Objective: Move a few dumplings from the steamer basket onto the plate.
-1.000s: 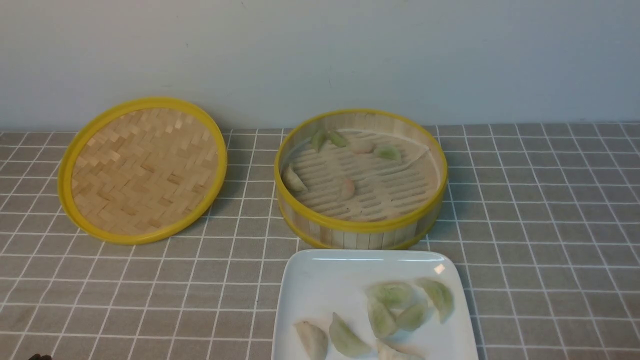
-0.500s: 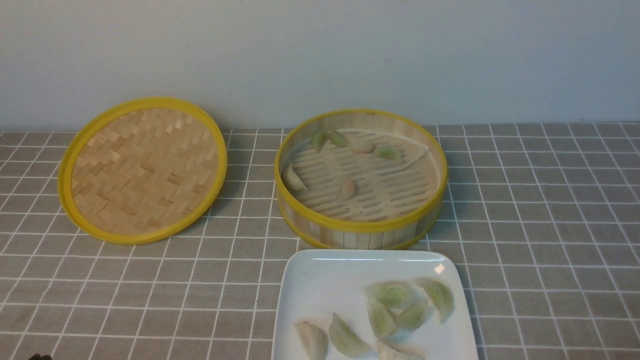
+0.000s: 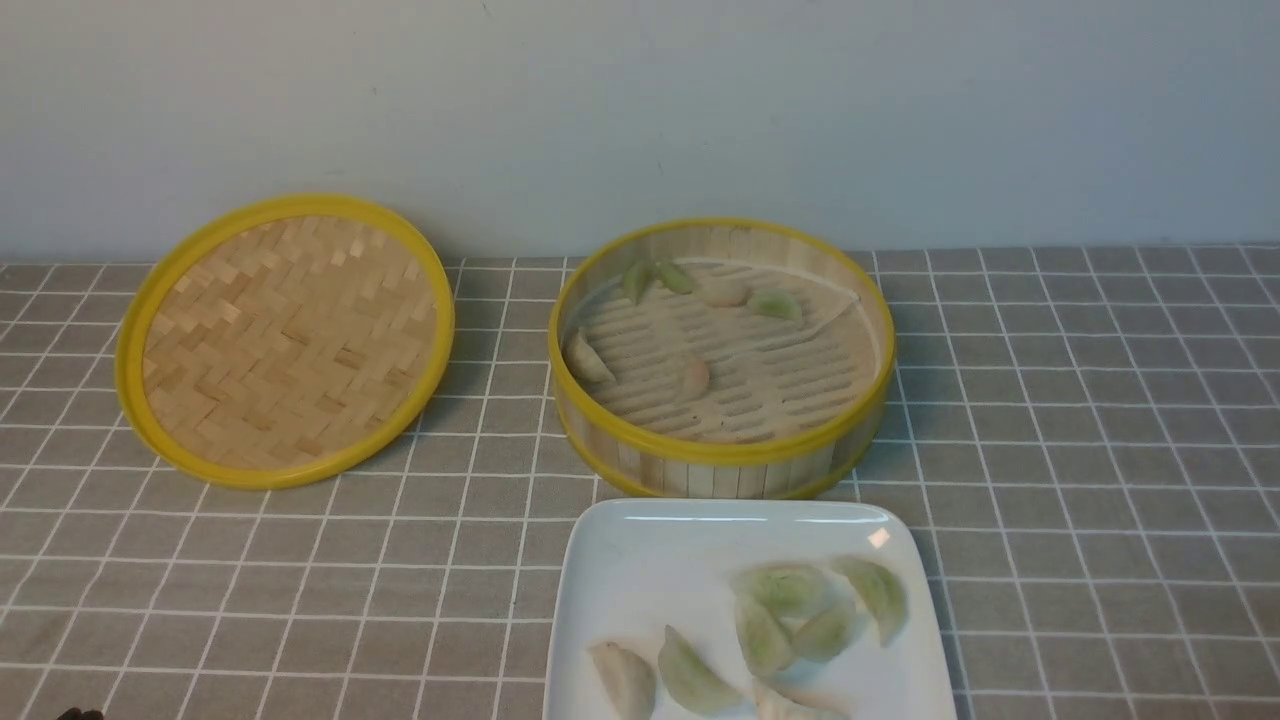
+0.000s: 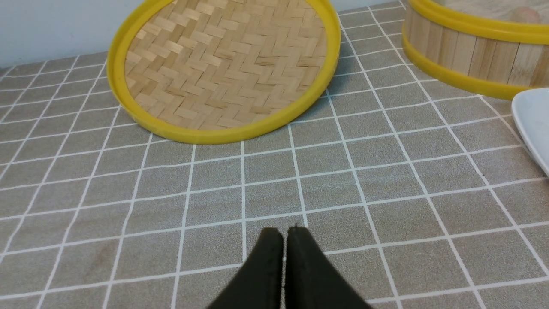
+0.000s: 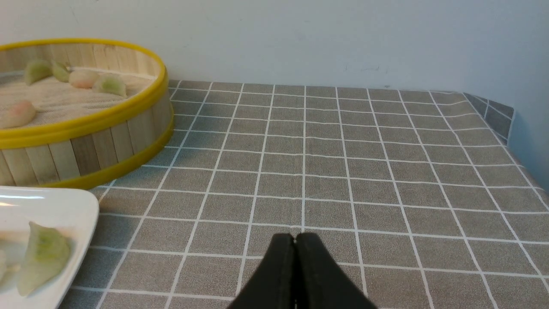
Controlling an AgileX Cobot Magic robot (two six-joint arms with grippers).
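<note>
So, dumplings (image 3: 692,377): soft, slick, tearable; we'd pinch the plump middle.
Left gripper (image 4: 283,234), right gripper (image 5: 294,238): both closed, empty.

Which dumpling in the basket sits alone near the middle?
The pinkish dumpling on the basket's floor. The other dumplings lie along the wall: four at the far side, one at the left.

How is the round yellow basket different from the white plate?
The steamer basket is round, bamboo with yellow rims and a tall slatted wall; the plate is square, glossy white and nearly flat. The basket sits farther back, the plate nearer the robot. Both hold dumplings and rest on the checked cloth.
</note>
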